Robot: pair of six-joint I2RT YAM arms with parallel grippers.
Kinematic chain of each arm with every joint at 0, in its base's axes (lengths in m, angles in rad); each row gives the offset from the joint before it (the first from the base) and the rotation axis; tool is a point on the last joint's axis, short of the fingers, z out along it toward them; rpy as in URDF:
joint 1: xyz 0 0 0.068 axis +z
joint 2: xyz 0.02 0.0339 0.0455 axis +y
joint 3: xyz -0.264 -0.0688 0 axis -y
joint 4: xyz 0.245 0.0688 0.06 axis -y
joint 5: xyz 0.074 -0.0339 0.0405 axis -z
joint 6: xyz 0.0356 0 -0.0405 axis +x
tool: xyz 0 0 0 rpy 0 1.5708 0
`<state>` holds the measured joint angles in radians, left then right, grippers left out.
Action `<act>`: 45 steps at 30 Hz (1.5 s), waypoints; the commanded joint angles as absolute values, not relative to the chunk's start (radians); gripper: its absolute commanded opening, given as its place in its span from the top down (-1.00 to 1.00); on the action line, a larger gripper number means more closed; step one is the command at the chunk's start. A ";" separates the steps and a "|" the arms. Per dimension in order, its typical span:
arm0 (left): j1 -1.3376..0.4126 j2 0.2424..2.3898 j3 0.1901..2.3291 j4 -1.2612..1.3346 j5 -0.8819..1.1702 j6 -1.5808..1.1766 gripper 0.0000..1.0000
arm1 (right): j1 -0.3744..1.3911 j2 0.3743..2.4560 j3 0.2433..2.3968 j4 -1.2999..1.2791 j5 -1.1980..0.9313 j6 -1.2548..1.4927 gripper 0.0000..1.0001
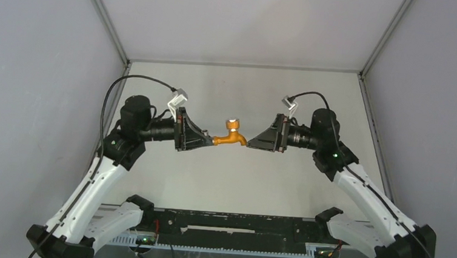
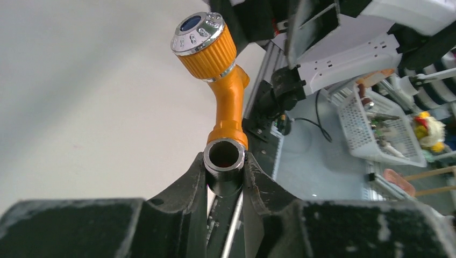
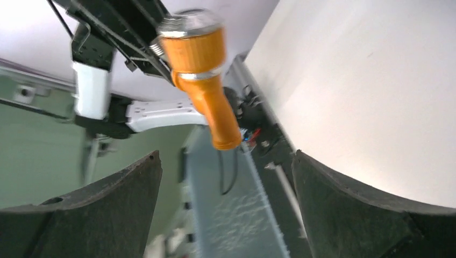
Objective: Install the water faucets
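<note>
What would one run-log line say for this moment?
left pincer: shut on orange faucet, at its metal end | right pincer: open, facing the spout, gripping nothing

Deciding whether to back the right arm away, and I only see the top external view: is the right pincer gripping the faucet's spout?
Observer: No. The right pincer stands wide open; the orange faucet has its spout in the gap, touching neither side.
Operator: What is the left one holding it by?
Observer: The left pincer is shut on the silvery threaded end, its open bore facing the wrist camera.
Operator: Anything marking the knob?
Observer: Its chrome cap has a blue centre.
</note>
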<state>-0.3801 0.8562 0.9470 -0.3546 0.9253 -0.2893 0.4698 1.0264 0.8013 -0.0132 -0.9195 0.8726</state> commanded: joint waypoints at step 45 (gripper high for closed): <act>-0.308 1.069 1.144 -0.644 1.212 -0.651 1.00 | 1.205 0.953 0.594 0.553 0.199 -1.112 -0.26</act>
<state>-0.3141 1.0775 1.0771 -0.6422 1.1656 -0.6872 1.2251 0.9520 0.5472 0.4736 0.2325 -1.1381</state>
